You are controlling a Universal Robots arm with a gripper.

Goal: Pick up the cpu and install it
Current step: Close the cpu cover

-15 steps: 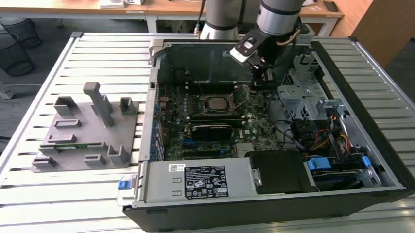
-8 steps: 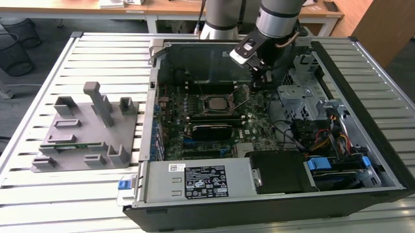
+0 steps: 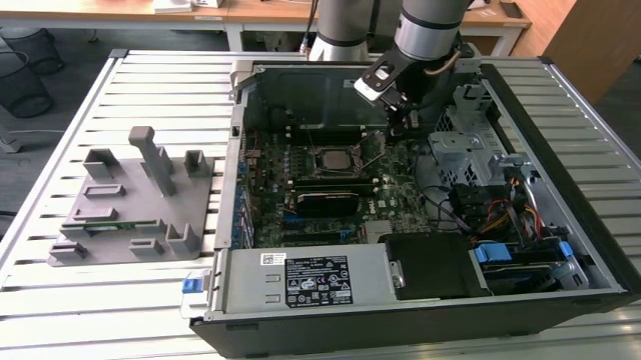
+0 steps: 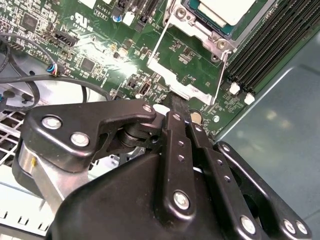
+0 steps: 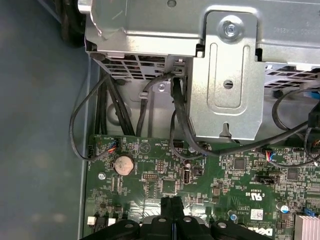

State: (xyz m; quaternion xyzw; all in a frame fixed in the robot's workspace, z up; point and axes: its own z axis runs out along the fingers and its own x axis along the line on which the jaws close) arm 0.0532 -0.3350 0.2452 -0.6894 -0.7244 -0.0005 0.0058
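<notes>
Hanging inside the open black computer case [image 3: 421, 319], the arm's black linkage gripper [image 3: 398, 129] has its fingers pressed together with nothing between them. In both wrist views the tips meet along a thin seam just above the green motherboard [image 5: 150, 190]. The cpu [image 3: 332, 159], a small flat square chip with a silver-grey metal top, lies in the square metal-framed socket, apart from the gripper, toward the exterior view's left of it and slightly nearer.

The case rests on a pale slatted metal table [image 3: 150, 82]. On the exterior view's left of the case stands a grey moulded fixture tray [image 3: 130, 247] holding a long narrow green memory stick [image 3: 112, 223]. Past the table's far edge are wooden desks [image 3: 260, 13] and dark wire waste baskets [image 3: 25, 75] on a grey floor.

The second wrist view shows the cpu's pale top beside long black memory slots [image 4: 270, 45]. The first wrist view shows a round silver coin battery [image 5: 124, 164], looping black cables [image 5: 80, 125] and a bright sheet-metal drive cage [image 5: 227, 85].
</notes>
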